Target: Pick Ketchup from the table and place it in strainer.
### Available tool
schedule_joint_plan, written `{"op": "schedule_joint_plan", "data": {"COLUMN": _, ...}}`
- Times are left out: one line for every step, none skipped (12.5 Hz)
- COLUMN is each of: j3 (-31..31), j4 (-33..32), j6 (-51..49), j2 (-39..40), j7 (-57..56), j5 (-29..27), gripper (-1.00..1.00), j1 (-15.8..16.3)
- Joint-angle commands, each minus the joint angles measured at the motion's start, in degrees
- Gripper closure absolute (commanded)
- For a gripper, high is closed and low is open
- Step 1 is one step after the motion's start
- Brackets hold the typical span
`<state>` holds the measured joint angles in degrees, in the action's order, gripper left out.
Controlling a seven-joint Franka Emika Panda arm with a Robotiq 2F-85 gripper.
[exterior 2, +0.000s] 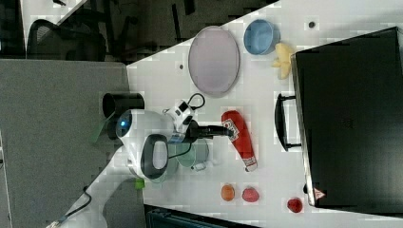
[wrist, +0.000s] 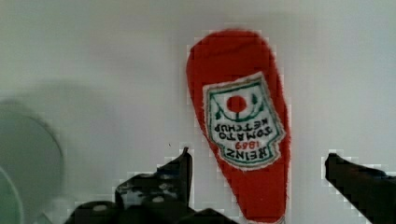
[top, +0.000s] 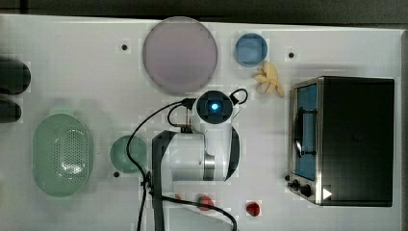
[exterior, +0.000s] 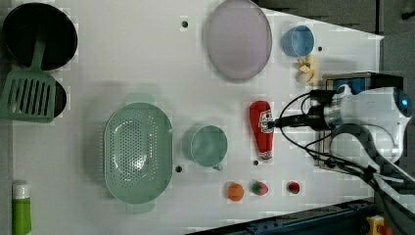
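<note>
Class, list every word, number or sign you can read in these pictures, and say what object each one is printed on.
"HEINZ", on the white label of the Ketchup bottle, seen upside down in the wrist view.
"TOMATO KETCHUP", same label.
"1869", same label, in red, only just legible.
Red tomato emblem with green leaves, same label.
A white triangle mark on the oven; no words readable there.

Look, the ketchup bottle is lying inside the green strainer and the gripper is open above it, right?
Not quite. The ketchup bottle lies on the table, not inside the green strainer; the left view shows it. The gripper is indeed open above it.
</note>
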<state>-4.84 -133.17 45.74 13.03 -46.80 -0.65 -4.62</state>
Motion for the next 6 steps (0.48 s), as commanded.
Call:
{"op": "schedule_joint_plan", "data": {"j3": -0.16, "j4": -0.87, "j6": 6.42, "j2": 3.22, "j7": -3.23, "j5": 2.04, "gripper": -1.0, "j1": 0.68}}
{"op": "schedule_joint_plan", "data": {"j3": -0.16, "j4": -0.87, "j6": 8.08, "j2": 4.57, "j7": -3.32, "j5": 3.86, "gripper": -1.0, "j1": 0.74}}
{"op": "schedule_joint_plan", "data": {"j3": -0.15, "j4": -0.87, "j6": 9.25, "j2": 5.91, "j7": -3.32, "j5": 5.18, "gripper": -1.0, "j1": 0.75}}
{"op": "schedule_joint_plan", "data": {"j3": -0.15, "j4": -0.83, "j6": 10.22, "j2": 7.2, "j7": -3.31, "j5": 5.7, "gripper": -1.0, "j1": 0.8}}
{"op": "schedule_joint_plan", "data": {"j3": -0.17, "j4": -0.87, "j6": 10.9, "j2": 8.23, "j7": -3.32, "j5": 5.7, "gripper": -1.0, "j1": 0.9}}
{"op": "schedule_joint_plan", "data": {"j3": -0.18, "j4": -0.87, "j6": 11.37, "j2": 9.02, "j7": -3.31, "j5": 5.7, "gripper": -1.0, "j1": 1.02}}
